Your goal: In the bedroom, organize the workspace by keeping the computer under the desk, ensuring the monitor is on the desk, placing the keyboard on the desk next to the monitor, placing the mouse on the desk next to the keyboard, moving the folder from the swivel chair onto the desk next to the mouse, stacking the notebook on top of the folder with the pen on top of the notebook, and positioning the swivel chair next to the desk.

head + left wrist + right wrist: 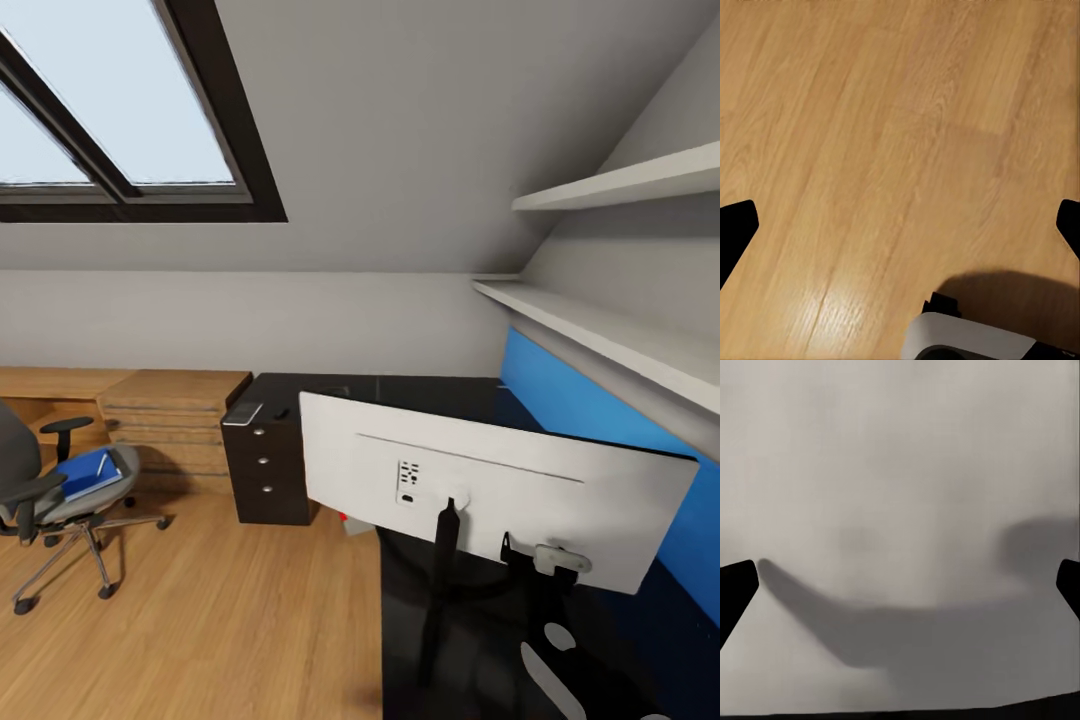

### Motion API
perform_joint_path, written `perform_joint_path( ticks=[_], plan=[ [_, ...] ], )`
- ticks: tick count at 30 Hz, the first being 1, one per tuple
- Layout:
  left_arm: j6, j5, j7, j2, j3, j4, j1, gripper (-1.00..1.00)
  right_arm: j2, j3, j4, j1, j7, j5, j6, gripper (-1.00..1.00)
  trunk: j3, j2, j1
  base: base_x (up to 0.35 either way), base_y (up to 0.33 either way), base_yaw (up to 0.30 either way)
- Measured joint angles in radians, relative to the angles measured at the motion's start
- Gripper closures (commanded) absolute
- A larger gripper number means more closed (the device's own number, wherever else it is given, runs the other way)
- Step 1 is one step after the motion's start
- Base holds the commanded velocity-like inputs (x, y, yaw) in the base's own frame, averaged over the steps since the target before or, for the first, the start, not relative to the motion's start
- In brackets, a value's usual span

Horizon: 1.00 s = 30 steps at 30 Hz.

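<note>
**Monitor up on the desk, chair items untouched**

In the head view, I saw the monitor [500, 490] standing on the glossy black desk [400, 392], its white back toward me on the near right, so that part looked done. Far to the left, well apart from the desk, the swivel chair [45, 500] sat on the wooden floor [230, 620] with the blue folder [85, 475] on its seat and what looked like the white pen [102, 463] lying on the folder. A small flat grey item at the desk's far left corner could have been the notebook or keyboard; I could not tell which. A spot of red showed low beside the drawer unit [265, 465], perhaps the computer, mostly hidden. I judged most of the moving was left: folder, notebook, pen, chair.

In the left wrist view, the left gripper [900, 225] had its dark fingertips [736, 229] at opposite edges, spread wide and empty, over bare floorboards.

In the right wrist view, the right gripper [900, 585] was likewise spread wide, gripping nothing, facing a pale grey surface close ahead, likely the monitor's back. I could not tell whether it touched.
</note>
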Motion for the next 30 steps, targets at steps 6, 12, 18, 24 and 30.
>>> perform_joint_path(
  ticks=[6,12,18,24,30],
  plan=[
    [0.001,0.000,0.000,0.000,0.001,0.000,0.000,-1.00,0.000,0.000,0.000,0.000,0.000,0.000,0.000,-1.00,0.000,0.000,0.000,0.018,-0.010,0.000],
    [0.000,0.000,0.000,0.000,0.000,0.000,0.000,-1.00,0.000,-0.002,0.000,0.000,0.000,-0.003,-0.001,-1.00,0.000,0.000,0.000,0.187,-0.028,0.000],
    [0.001,-0.001,0.000,0.000,0.000,0.000,0.000,-1.00,-0.001,-0.003,0.000,0.000,-0.001,-0.002,0.000,-1.00,0.000,0.000,0.000,0.155,-0.026,0.000],
    [0.001,-0.001,0.000,0.000,0.000,0.000,0.000,-1.00,-0.002,-0.002,0.000,0.000,-0.001,-0.001,0.001,-1.00,0.000,0.000,0.000,0.024,-0.004,0.000],
    [0.001,-0.001,0.000,0.000,0.000,0.000,0.000,-1.00,-0.002,-0.002,0.001,0.000,-0.001,-0.003,0.002,-1.00,0.000,0.000,0.000,0.113,-0.054,0.000]
  ],
)
